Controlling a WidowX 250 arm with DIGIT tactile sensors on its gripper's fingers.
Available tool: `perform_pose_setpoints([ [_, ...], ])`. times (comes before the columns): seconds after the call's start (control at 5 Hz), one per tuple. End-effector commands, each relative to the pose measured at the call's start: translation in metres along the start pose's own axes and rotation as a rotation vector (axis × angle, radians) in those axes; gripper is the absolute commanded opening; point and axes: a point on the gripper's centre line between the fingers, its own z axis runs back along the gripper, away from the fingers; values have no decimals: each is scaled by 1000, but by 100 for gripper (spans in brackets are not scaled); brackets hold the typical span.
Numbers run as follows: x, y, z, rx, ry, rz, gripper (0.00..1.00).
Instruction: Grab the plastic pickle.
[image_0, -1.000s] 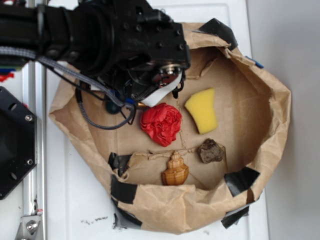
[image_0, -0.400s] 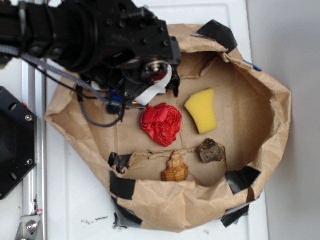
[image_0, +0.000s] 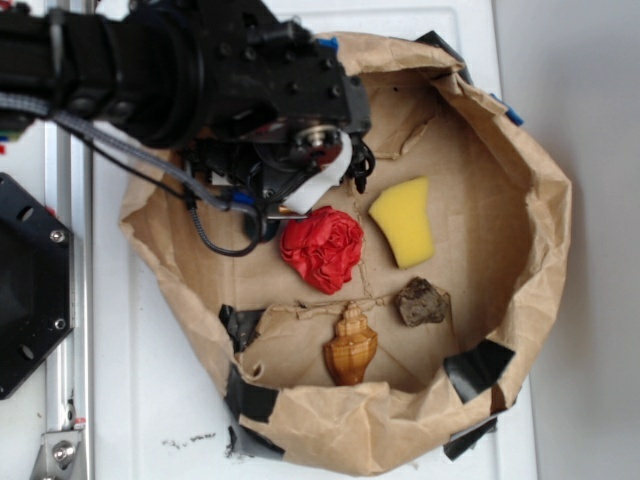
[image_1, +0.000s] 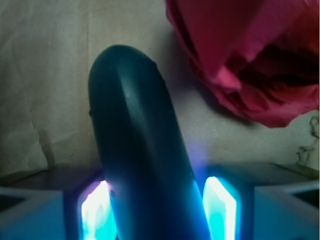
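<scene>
Only the wrist view shows the plastic pickle (image_1: 140, 150) gripped between the closed fingers (image_1: 95, 212); outside, the arm hides it.

plastic pickle (image_1: 142, 165) cut off below, blurred

A dark green glossy pickle (image_1: 142, 165) fills the middle, rising from the bottom edge to a rounded end near the top. It sits between the tool's (image_1: 157, 212) two fingers (image_1: 220, 210), which glow cyan at either side low down. A red ruffled ball (image_1: 250, 55) lies at upper right on creased brown paper (image_1: 45, 75).
</scene>
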Motion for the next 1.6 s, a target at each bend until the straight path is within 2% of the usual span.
perform_pose_setpoints([
  [0.0,1,-5,-3,-28,-8,-8,0],
  [0.2,0,1,6,-21,-14,90,0],
  [0.4,0,11,38,-74,-97,330,0],
  [0.6,9,30,75,-157,-165,572,0],
  [0.8,14,32,88,-196,-202,820,0],
  [1.0,21,23,110,-201,-292,1057,0],
  [1.2,31,15,124,-160,-384,1291,0],
  [1.4,46,10,146,-16,-513,1472,0],
])
